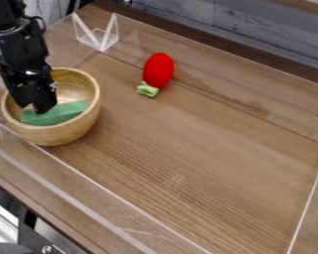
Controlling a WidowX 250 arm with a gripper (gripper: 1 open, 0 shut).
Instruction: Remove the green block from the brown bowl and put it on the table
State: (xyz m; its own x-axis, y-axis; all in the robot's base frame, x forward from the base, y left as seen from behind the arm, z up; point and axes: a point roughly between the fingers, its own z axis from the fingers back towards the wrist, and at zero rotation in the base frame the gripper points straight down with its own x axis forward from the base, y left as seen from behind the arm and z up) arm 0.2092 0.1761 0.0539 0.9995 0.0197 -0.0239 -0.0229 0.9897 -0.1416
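The brown bowl sits at the left of the table, close to the clear wall. The green block lies tilted inside it, leaning against the right inner side. My black gripper points straight down into the bowl's left half, over the block's left end. Its fingers stand apart, so it is open. The block's left end is partly hidden behind the fingers, and I cannot tell whether they touch it.
A red rounded object with a small light-green piece lies on the table behind and right of the bowl. Low clear acrylic walls run round the table's edges.
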